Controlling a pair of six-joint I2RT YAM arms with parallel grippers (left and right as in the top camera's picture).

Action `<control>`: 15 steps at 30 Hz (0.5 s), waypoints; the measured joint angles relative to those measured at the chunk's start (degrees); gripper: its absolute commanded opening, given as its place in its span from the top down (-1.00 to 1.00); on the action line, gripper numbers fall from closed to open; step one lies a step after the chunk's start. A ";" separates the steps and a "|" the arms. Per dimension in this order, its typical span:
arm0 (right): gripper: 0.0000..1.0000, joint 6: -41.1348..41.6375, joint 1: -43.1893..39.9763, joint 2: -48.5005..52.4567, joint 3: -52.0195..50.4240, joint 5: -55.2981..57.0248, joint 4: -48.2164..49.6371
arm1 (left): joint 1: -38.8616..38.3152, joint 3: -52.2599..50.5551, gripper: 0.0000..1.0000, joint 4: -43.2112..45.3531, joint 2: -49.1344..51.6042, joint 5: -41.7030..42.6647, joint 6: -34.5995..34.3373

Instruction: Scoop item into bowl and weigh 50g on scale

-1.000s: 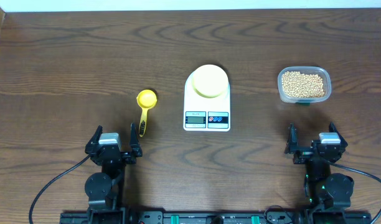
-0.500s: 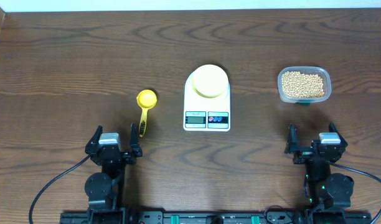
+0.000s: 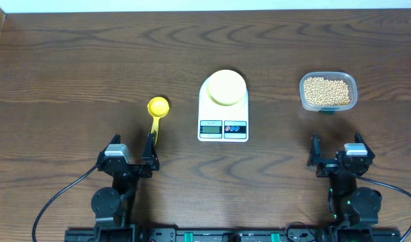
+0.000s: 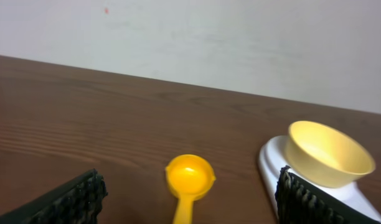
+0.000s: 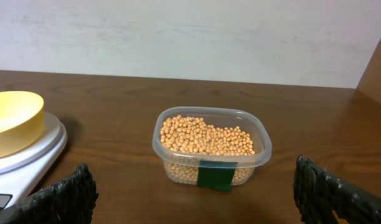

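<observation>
With left end effector [image 3: 133, 148] and right end effector [image 3: 336, 149] spread empty, grip the likely light, stiff scoop [image 3: 156, 119] by its handle for loose, roll-prone soybeans [image 3: 328, 91] in the tub [image 3: 354, 84] right of the scale [image 3: 223, 128].

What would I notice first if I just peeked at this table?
Probably the bright yellow scoop lying on the dark table, just left of the white scale. A pale yellow bowl sits empty on the scale, and a clear tub full of tan beans waits to the right.
</observation>
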 measured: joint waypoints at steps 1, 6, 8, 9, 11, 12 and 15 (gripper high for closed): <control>-0.98 0.00 0.00 0.00 0.00 0.00 -0.02 | 0.00 0.00 -0.79 0.07 0.00 0.57 -0.52; -0.98 0.00 0.00 0.00 0.00 0.00 0.00 | 0.00 0.00 -0.79 0.79 0.00 2.25 -3.80; -0.99 0.00 0.00 0.00 0.00 0.00 0.00 | 0.00 0.00 -0.79 1.03 0.00 2.43 -4.20; -0.98 0.00 0.00 0.00 0.00 0.00 0.00 | 0.00 0.00 -0.79 1.36 0.00 2.45 -4.35; -0.98 0.00 0.00 0.00 0.00 0.00 0.00 | 0.00 0.35 -0.79 1.90 0.00 2.56 -4.74; -0.99 0.00 0.00 0.00 0.00 0.00 0.00 | 0.00 0.92 -0.79 1.86 0.02 2.69 -4.96; -0.99 0.00 0.00 0.00 0.00 0.00 0.00 | 0.00 3.85 -0.79 1.88 0.02 3.06 -5.16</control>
